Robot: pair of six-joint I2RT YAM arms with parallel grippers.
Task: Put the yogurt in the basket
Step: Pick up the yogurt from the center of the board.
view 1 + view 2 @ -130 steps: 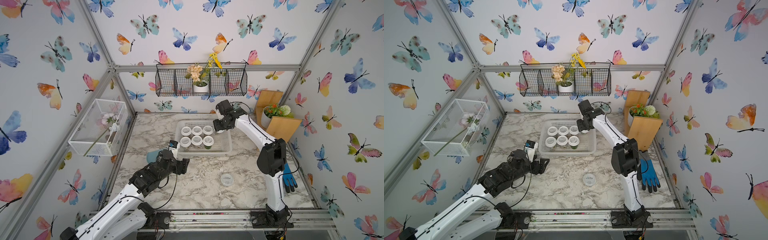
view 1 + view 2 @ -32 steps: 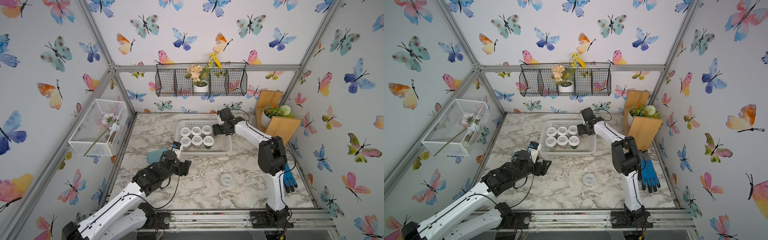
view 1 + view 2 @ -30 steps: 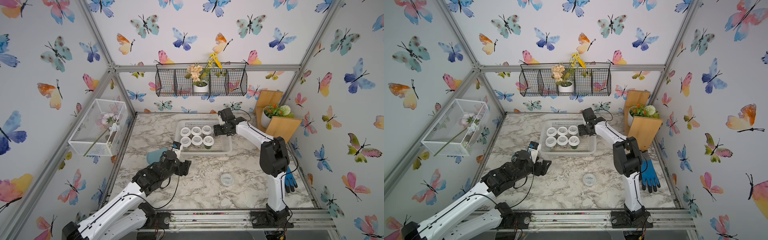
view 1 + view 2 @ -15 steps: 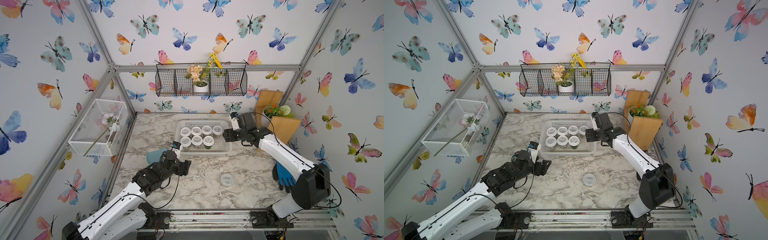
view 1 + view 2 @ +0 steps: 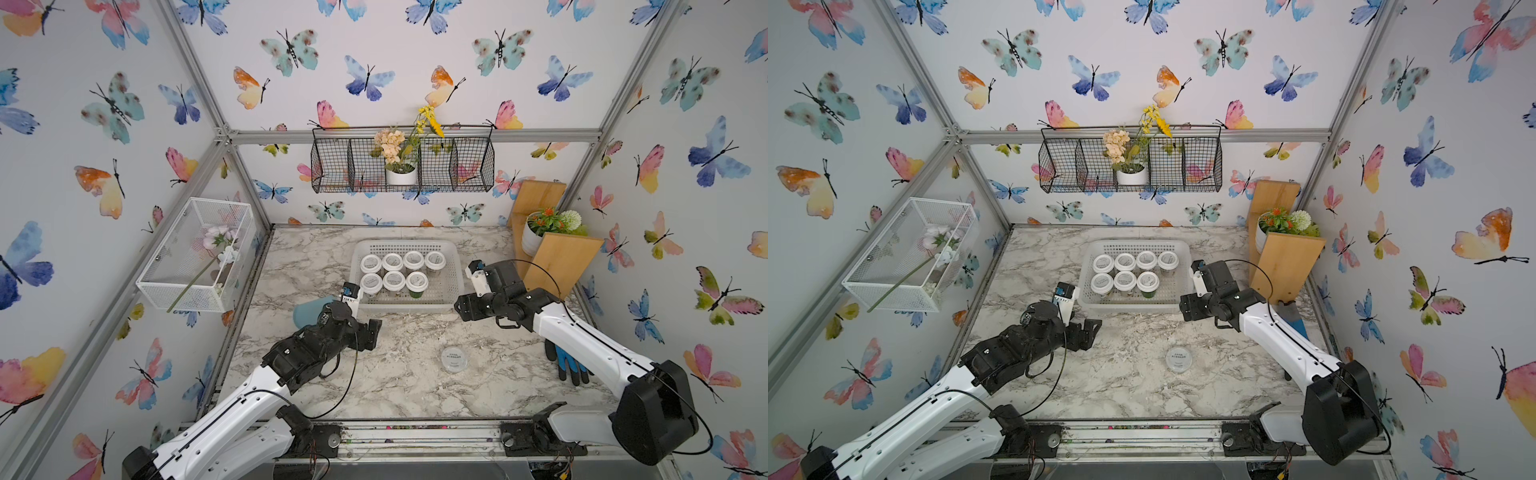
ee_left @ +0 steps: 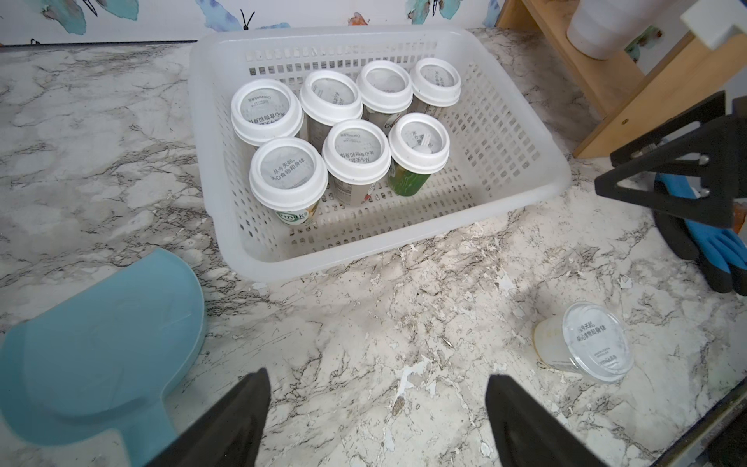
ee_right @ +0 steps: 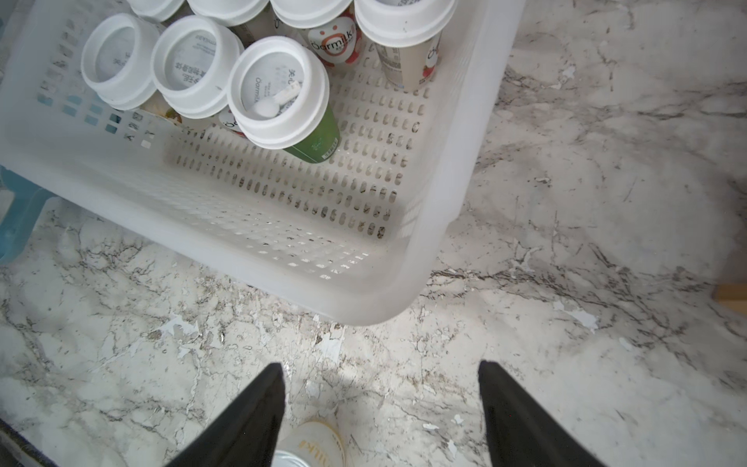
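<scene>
The white basket [image 5: 452,289] [image 5: 1178,291] [image 6: 521,133] [image 7: 456,161] holds several upright yogurt cups [image 5: 394,281] [image 5: 1125,281] [image 6: 355,155] [image 7: 279,91] in two rows. One yogurt cup with a flat lid [image 5: 454,359] [image 5: 1178,359] [image 6: 582,343] [image 7: 313,442] stands alone on the marble, nearer the front. My left gripper [image 5: 372,330] [image 5: 1092,328] [image 6: 378,376] is open and empty, left of that cup. My right gripper [image 5: 460,308] [image 5: 1185,308] [image 7: 380,366] hangs open and empty before the basket's right front corner, above and behind the lone cup.
A blue scoop [image 5: 309,309] [image 6: 101,323] lies left of the basket beside my left wrist. A blue glove [image 5: 567,365] [image 6: 719,250] lies under my right forearm. A wooden stand with a flower pot [image 5: 552,253] is at the back right. Wire baskets [image 5: 195,253] hang on the walls.
My right gripper let go of a cup in the basket's back row, then drew back toward the front. My left gripper's jaws have spread wider; that arm has barely moved.
</scene>
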